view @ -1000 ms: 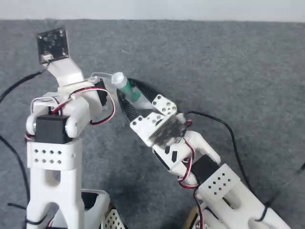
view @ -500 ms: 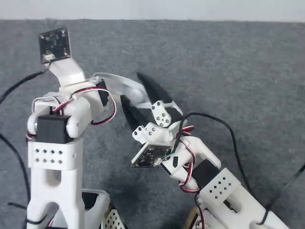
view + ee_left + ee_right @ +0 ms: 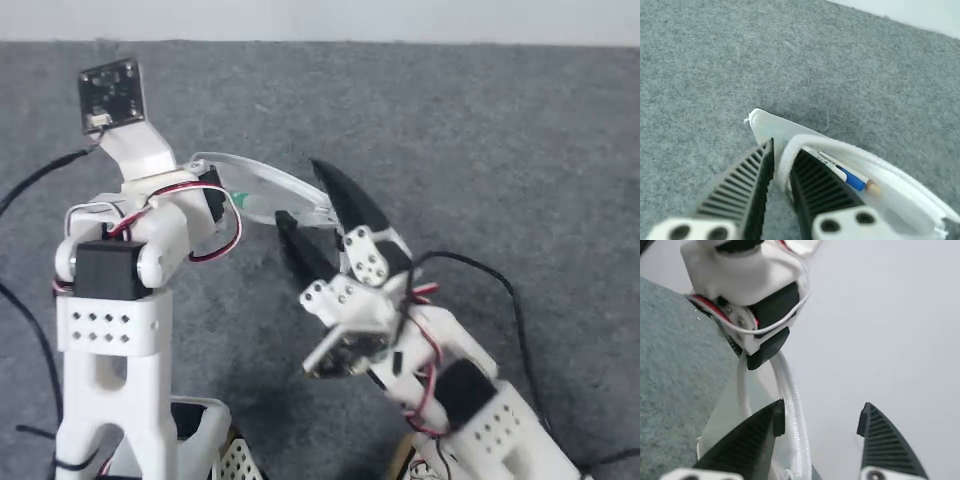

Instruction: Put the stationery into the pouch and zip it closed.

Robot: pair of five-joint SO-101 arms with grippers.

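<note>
Grey felt (image 3: 500, 120) underneath; we note left claw (image 3: 777, 150) pinching pouch (image 3: 771, 127) rim, pen (image 3: 842, 175) inside; right claw (image 3: 822, 415) gapes wide astride pouch's end.

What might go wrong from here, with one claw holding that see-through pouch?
The left claw pinches only the thin rim of the pouch, so a tug may pull it free. The pouch mouth looks unzipped, so the blue pen inside could slide out if it tilts. The right claw stands open at the pouch's far end and might close on plastic rather than the zipper pull, which I cannot make out.
</note>
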